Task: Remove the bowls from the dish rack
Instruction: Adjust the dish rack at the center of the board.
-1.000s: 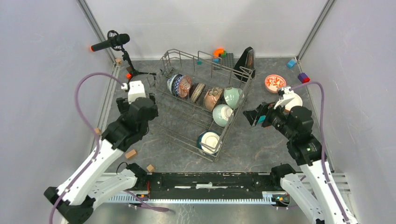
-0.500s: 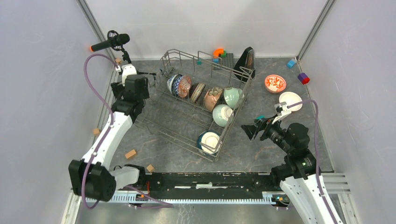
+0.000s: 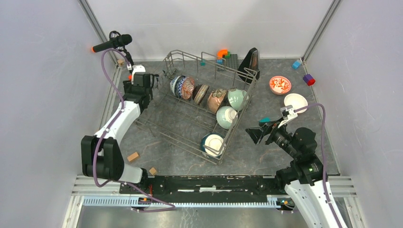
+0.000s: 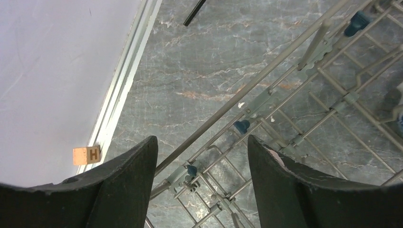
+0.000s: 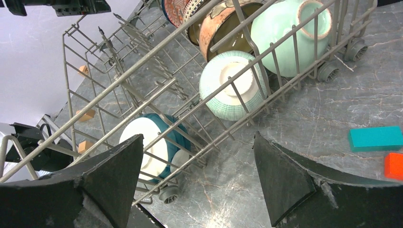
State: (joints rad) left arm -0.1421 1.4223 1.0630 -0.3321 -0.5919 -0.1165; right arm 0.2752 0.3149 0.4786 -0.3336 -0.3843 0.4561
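The open left end effector point(image 4: 200, 142), reached farther forward than before, straddles a rail of the grey wire dish rack point(image 4: 228, 107); the open right end effector point(image 5: 198, 137) faces its teal-and-white ceramic bowl point(image 5: 152, 147).

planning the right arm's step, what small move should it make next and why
Probably ease the right fingers forward and up over the dish rack side wall toward the green-checked bowl. They stand open and empty outside the rack, and that bowl sits on edge right ahead, behind the wires.
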